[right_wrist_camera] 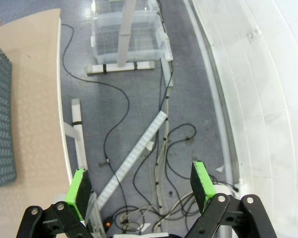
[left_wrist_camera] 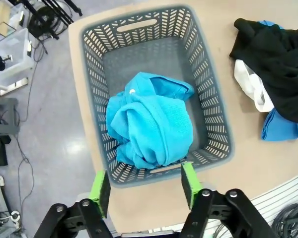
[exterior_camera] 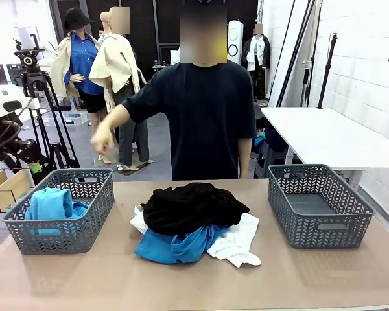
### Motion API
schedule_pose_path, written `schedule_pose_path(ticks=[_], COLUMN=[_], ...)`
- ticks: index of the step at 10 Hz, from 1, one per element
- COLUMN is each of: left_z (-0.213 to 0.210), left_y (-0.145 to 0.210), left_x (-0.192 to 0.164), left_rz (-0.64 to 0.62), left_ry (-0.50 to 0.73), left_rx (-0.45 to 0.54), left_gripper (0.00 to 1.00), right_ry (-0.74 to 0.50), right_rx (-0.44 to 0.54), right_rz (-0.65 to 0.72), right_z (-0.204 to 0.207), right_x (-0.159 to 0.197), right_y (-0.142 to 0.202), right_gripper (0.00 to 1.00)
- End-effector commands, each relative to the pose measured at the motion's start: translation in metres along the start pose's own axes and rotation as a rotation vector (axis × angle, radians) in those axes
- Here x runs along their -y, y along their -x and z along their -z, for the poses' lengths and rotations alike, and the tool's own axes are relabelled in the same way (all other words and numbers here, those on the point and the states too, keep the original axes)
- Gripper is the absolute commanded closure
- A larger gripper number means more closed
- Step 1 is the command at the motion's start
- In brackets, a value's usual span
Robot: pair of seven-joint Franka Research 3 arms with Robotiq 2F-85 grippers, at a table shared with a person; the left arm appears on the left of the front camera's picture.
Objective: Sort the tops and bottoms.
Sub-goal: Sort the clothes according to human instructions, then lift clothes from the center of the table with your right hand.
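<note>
Where it lies, turquoise top (left_wrist_camera: pixel 149 124), crumpled

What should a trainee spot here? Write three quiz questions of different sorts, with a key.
1. True or false: the black garment lies on top of the blue top and the white top in the middle of the table.
2. Of the left basket and the right basket, which holds the turquoise top? A) left B) right C) both
3. Fill in: the left arm's jaws, above the left basket, stand ____.

Key: 1 true; 2 A; 3 open.
</note>
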State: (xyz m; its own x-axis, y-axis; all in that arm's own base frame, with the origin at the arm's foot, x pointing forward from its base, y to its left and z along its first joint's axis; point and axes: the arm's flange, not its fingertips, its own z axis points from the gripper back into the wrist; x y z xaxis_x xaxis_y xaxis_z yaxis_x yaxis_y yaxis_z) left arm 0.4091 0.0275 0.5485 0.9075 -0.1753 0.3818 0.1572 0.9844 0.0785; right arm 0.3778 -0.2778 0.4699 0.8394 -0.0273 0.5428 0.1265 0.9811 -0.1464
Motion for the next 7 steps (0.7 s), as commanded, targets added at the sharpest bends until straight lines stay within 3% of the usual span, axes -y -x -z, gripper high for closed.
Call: schedule_pose_path(ticks=[1,7], left_z=[-0.006,-0.001], left_y=[-0.007,-0.002], left_x=[-0.002,0.0], left_rz=[-0.004,0.0], left_ry=[0.03,0.002], left_rx=[-0.019,-0.009], left_gripper=[0.0,0.0], right_ry=[-0.006,-0.006], right_rx=[0.002,0.002], right_rz=[0.005,0.005], right_z=[0.002,0.002], right_x=[0.002,0.002], right_y=[0.0,0.0], right_gripper=[0.0,0.0])
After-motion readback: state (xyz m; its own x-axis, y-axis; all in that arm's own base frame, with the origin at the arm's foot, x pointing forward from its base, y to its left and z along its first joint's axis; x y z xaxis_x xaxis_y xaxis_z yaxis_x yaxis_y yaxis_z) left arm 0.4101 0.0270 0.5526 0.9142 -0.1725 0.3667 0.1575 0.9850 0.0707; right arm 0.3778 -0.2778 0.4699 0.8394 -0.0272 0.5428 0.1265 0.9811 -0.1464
